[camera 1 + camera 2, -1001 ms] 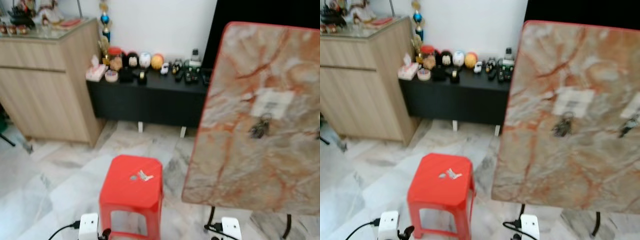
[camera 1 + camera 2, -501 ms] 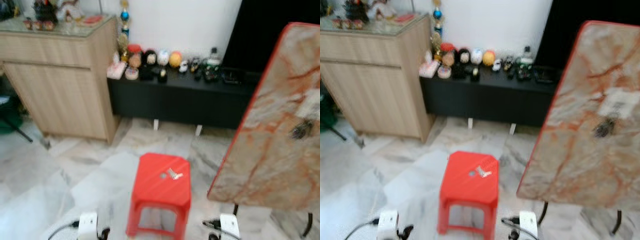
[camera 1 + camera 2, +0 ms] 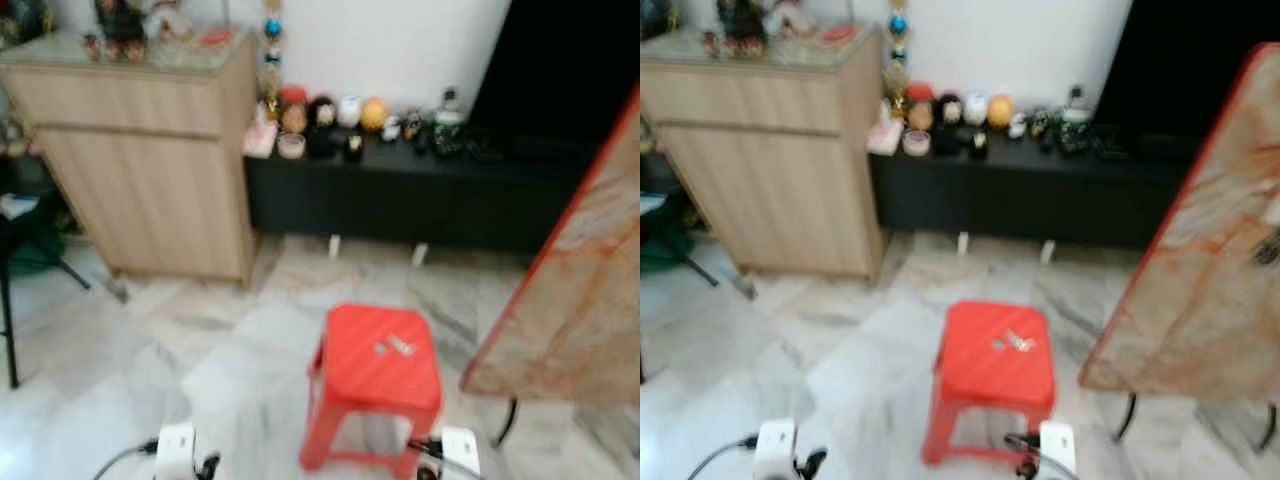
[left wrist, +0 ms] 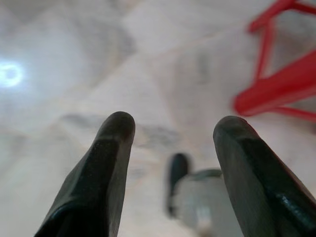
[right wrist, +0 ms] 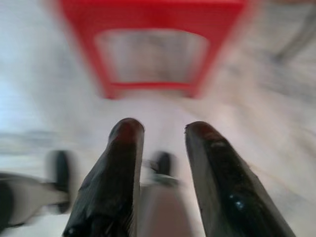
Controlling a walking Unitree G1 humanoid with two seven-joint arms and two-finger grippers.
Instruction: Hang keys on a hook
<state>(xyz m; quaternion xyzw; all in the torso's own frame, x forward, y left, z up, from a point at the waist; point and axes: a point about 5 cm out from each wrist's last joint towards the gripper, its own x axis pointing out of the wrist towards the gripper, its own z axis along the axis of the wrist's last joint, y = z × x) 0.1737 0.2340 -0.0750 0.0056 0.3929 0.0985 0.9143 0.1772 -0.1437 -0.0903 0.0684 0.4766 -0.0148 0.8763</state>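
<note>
From my end the red stool [image 3: 995,365] sits low center of frame with the keys [image 3: 1018,342] lying on its seat, small, light, stiff metal that'll probably slide, so I'd pinch the ring, and both the left gripper [image 4: 170,131] and right gripper [image 5: 163,133] hang spread apart, empty

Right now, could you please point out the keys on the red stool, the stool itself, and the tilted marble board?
keys [image 3: 1018,342], right eye view, middle of the small metal bunch on the seat.
red stool [image 3: 975,372], right eye view, bare part of the seat.
marble board [image 3: 1210,290], right eye view, its veined face.
</note>
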